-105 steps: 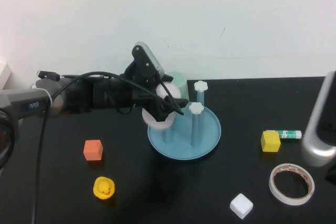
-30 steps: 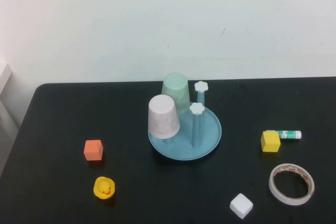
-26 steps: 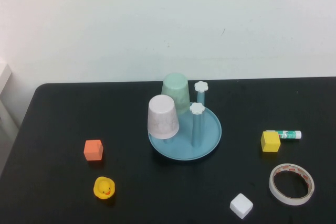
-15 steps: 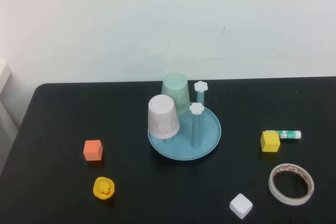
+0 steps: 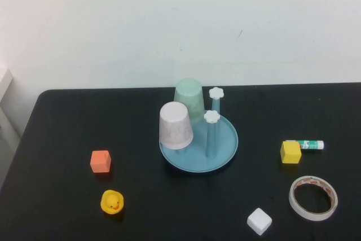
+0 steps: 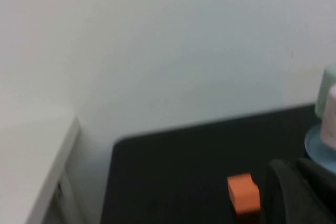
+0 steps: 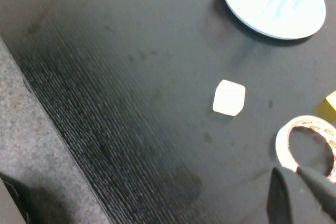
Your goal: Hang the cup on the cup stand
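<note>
The pale pink cup sits upside down over a post of the cup stand, free of any gripper. Two other posts with white flower knobs stand bare. A mint green cup sits upside down at the back of the stand. Neither arm shows in the high view. My left gripper is shut and empty, over the table's left side, far from the stand. My right gripper is shut and empty in front of the tape roll.
An orange cube and a yellow duck lie at the front left. A yellow cube, a glue stick, the tape roll and a white cube lie at the right.
The left arm, which was at the pink cup on the stand 3.5 s ago, has withdrawn out of the high view, leaving the cup on its post. Nothing on the table has moved in the last second.
</note>
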You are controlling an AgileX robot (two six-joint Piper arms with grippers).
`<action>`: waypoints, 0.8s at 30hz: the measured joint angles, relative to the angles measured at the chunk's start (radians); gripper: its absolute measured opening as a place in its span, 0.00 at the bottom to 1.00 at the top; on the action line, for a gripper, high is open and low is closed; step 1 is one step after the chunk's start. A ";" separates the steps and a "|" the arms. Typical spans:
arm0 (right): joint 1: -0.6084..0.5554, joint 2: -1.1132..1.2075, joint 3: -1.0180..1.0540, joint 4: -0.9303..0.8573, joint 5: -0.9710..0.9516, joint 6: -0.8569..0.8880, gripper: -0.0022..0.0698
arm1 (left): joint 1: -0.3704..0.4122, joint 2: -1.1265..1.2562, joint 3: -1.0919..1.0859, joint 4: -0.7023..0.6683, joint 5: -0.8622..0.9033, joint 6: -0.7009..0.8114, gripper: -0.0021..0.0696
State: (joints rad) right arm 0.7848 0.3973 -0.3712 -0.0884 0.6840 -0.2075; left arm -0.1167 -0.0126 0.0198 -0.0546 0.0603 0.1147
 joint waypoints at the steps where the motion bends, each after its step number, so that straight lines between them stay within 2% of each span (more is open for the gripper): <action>1: 0.000 0.000 0.000 0.000 0.000 0.000 0.03 | 0.002 0.000 0.000 0.028 0.029 -0.043 0.03; 4: 0.000 0.000 0.000 0.002 0.000 0.000 0.03 | 0.004 0.000 0.000 0.055 0.120 -0.099 0.03; 10: 0.000 -0.002 0.000 0.002 0.001 0.000 0.03 | 0.004 0.000 -0.002 -0.020 0.248 -0.098 0.03; 24: 0.000 -0.002 0.000 0.002 0.001 0.000 0.03 | 0.004 -0.002 -0.002 -0.034 0.252 -0.115 0.03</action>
State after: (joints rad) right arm 0.7848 0.3957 -0.3712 -0.0867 0.6846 -0.2075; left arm -0.1128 -0.0146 0.0177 -0.0882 0.3125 0.0000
